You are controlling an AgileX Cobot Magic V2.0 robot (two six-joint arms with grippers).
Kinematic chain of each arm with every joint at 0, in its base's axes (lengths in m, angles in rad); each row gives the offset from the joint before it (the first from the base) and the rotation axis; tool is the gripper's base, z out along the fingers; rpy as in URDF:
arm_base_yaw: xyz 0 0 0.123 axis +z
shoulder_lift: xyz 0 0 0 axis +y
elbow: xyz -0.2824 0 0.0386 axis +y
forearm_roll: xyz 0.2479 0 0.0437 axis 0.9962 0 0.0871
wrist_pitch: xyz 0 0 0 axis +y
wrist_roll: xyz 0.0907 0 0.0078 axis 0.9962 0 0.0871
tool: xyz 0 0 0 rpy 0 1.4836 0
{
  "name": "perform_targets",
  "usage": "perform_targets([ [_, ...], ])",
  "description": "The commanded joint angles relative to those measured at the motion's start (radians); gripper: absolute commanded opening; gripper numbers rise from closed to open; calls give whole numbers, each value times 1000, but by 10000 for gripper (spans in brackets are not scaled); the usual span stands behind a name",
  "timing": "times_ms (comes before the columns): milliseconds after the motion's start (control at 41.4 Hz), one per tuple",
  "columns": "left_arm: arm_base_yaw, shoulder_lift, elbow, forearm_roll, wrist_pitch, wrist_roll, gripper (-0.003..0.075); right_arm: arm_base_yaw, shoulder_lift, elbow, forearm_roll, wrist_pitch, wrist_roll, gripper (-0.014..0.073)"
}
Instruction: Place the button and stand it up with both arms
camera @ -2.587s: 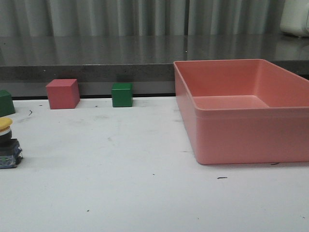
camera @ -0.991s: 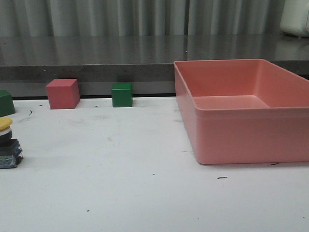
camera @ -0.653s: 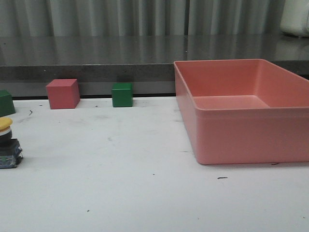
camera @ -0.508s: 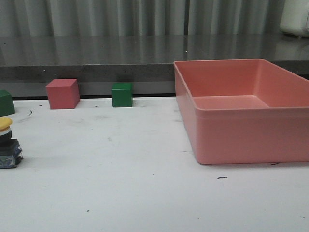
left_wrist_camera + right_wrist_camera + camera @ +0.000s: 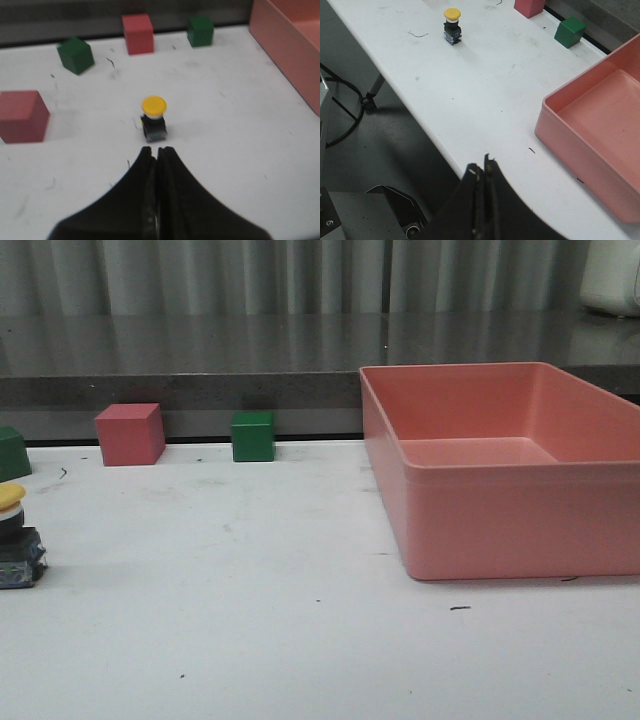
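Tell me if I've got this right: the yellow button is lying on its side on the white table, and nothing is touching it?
Not quite. The button stands upright, yellow cap on top of its dark base, as the left wrist view shows. It is on the white table, and nothing touches it.

The left gripper (image 5: 157, 150) and right gripper (image 5: 483, 167) both have fingers pressed together (holding nothing).

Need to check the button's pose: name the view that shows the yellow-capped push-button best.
Left wrist view: the yellow-capped push-button with its dark square base stands upright, whole and central. The front view crops it at the left edge; the right wrist view shows it small and far.
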Motion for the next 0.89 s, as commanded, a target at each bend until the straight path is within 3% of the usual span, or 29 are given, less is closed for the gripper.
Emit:
perform_targets([
  [0,42,-33,60,18,-265,-3,-20,-5,11,-20,-7,-58,-5,-67],
  [193,83,-134,290,8,-647,-3,-20,-5,11,-20,-7,-58,-5,-67],
  [290,83,-169,375,-16,-741,-3,-20,-5,11,-20,-7,-58,-5,-67],
  [677,83,-206,569,-104,-864,-3,-20,-5,11,-20,-7,-55,-5,-67],
  [870,83,-206,566,-107,-861,-3,-20,-5,11,-20,-7,-54,-5,-67],
])
